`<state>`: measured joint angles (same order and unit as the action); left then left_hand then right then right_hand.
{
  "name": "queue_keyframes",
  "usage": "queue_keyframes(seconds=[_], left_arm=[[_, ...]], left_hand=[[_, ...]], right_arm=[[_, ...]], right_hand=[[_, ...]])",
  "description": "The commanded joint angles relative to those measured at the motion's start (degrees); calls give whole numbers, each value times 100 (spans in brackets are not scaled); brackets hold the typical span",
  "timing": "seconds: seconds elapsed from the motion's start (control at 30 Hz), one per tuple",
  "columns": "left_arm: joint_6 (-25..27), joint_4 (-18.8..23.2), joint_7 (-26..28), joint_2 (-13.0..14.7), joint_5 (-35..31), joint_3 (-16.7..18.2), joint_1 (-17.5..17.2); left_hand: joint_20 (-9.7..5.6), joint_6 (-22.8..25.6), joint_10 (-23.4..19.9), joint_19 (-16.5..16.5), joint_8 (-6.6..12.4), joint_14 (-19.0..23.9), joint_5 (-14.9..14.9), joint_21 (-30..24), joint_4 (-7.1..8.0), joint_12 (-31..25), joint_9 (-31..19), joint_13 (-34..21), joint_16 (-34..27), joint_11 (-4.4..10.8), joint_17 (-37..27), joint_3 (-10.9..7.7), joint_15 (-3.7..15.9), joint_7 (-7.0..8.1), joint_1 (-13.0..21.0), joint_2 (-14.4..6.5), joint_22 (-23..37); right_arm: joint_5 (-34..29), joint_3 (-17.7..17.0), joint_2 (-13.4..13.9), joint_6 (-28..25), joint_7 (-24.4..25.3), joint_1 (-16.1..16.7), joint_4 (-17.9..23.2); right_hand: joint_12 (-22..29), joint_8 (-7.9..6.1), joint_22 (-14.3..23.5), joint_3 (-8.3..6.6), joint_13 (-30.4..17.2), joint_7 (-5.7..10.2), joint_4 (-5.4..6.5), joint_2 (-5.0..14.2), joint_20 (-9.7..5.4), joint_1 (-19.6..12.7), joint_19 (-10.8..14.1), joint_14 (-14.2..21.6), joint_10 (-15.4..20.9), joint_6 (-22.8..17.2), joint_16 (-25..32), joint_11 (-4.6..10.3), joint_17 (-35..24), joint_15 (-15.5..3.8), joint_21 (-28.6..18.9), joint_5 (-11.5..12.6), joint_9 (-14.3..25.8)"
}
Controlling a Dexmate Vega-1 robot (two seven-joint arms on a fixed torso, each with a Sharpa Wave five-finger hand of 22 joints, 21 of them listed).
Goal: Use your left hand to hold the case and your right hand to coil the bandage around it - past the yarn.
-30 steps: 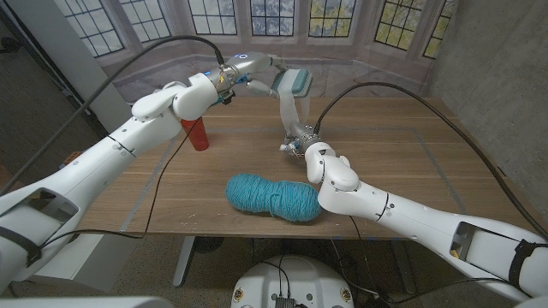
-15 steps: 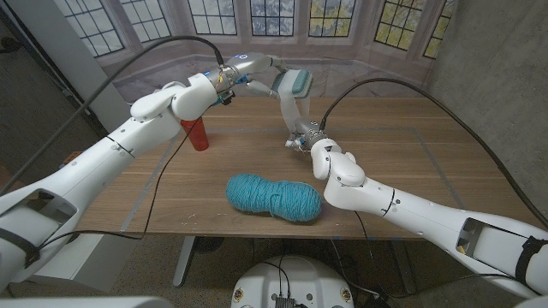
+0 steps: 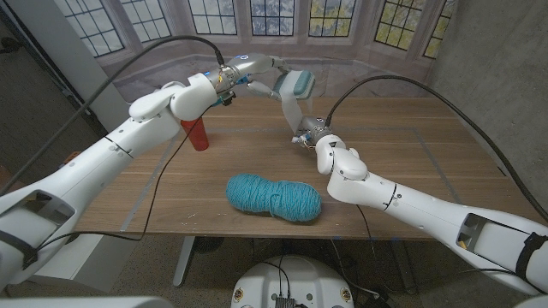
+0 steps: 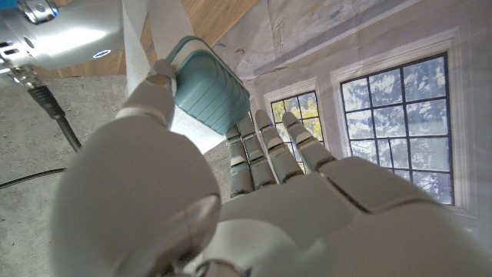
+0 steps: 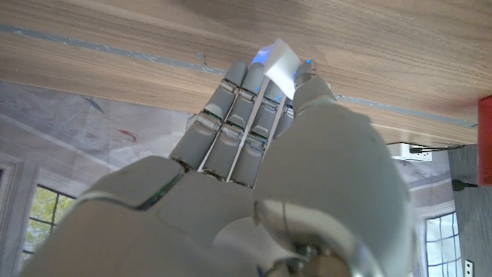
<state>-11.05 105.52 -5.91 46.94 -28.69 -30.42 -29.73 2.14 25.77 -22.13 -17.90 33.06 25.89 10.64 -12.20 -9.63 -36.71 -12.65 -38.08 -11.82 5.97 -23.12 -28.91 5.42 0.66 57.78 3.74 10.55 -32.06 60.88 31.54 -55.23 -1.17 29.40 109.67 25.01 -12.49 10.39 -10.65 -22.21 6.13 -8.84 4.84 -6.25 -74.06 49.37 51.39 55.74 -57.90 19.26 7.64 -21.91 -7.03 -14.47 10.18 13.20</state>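
Teal yarn (image 3: 273, 197) lying across the tabletop (image 3: 411, 154) near the front edge, long axis running roughly 10 to 4 o'clock. Red bottle (image 3: 198, 134) upright at about 10 o'clock from the yarn, partly behind the left arm. Black cables arching over both arms.

Teal case (image 3: 298, 83) held up off the tabletop at 12 o'clock from the yarn, near the far edge, gripped by the left robot hand (image 3: 257, 70); in the left wrist view, thumb and fingers (image 4: 265, 146) clasping the case (image 4: 209, 85) from opposite sides. Lid shut; contents not visible.

White bandage (image 3: 291, 109) hanging from the case as a strip, long axis near vertical, slanting down toward 5 o'clock to the right robot hand (image 3: 312, 133), which pinches its lower end above the tabletop. In the right wrist view, bandage end (image 5: 281, 65) caught between the fingertips (image 5: 254, 73).
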Motion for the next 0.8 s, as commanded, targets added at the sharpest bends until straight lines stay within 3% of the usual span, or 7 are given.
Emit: queue_keyframes(seconds=[0.03,0.8], left_arm=[[-53,128,-121,106,162,105,-99],[-18,258,-396,305,453,217,-340]], left_hand=[[-15,245,-273,25,1874,-7,32,-9,96,-24,-10,-14,-8,257,-11,-118,-33,182,-326,-372,25],[1,221,-235,61,1855,-40,31,0,97,-13,-5,-14,0,233,-9,-120,-55,172,-362,-374,26]], right_arm=[[91,-7,-68,3,52,-185,-366],[93,31,-31,30,60,-502,-560]], right_hand=[[8,-21,18,31,-20,33,-6,13,-332,-68,-23,39,116,0,-13,118,-13,-679,27,24,17],[-3,-19,17,50,-21,43,-1,15,-334,-71,-41,44,111,15,-38,117,-20,-678,36,26,15]])
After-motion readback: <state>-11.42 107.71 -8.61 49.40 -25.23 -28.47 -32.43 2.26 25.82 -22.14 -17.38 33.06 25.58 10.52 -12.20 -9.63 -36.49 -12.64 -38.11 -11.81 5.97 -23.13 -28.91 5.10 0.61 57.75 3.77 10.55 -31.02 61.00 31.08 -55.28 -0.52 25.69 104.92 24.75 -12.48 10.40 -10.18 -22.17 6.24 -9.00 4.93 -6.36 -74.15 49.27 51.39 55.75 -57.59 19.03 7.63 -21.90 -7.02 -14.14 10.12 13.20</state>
